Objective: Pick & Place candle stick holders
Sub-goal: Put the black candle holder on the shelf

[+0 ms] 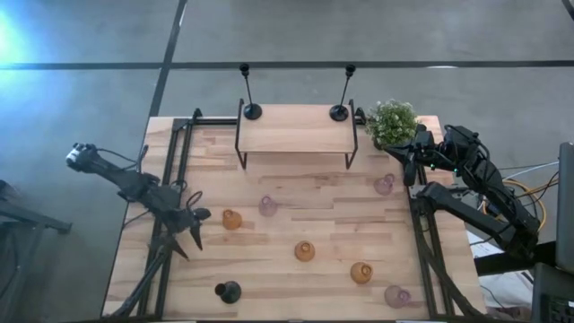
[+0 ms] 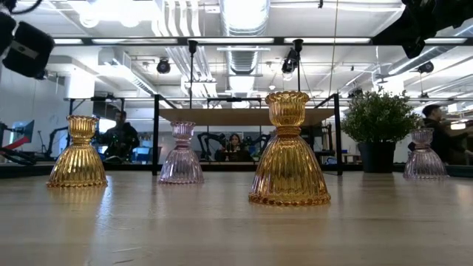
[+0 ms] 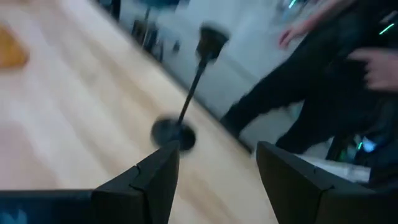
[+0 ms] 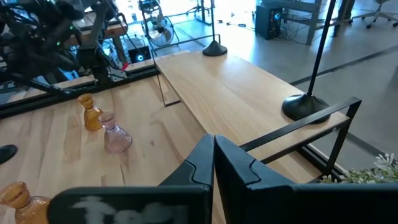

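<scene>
Left gripper (image 1: 190, 225), fingers apart, hangs near the tabletop's (image 1: 296, 202) left edge; the tall thin-stemmed black metal candle holder (image 1: 228, 291) stands by the front edge. Probably top-heavy and tippy, so pinch the stem low. Right gripper (image 1: 413, 154) waits with fingers together near the back right corner

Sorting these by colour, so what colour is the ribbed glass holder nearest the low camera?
Amber glass holder, clearest in the low view.

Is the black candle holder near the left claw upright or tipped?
Upright: the black thin-stemmed metal candle holder stands on its round base, ahead of the open left claw.

Grey concrete floor (image 1: 359, 31), ceiling ducts (image 2: 244, 22) w/ bright lights.
</scene>
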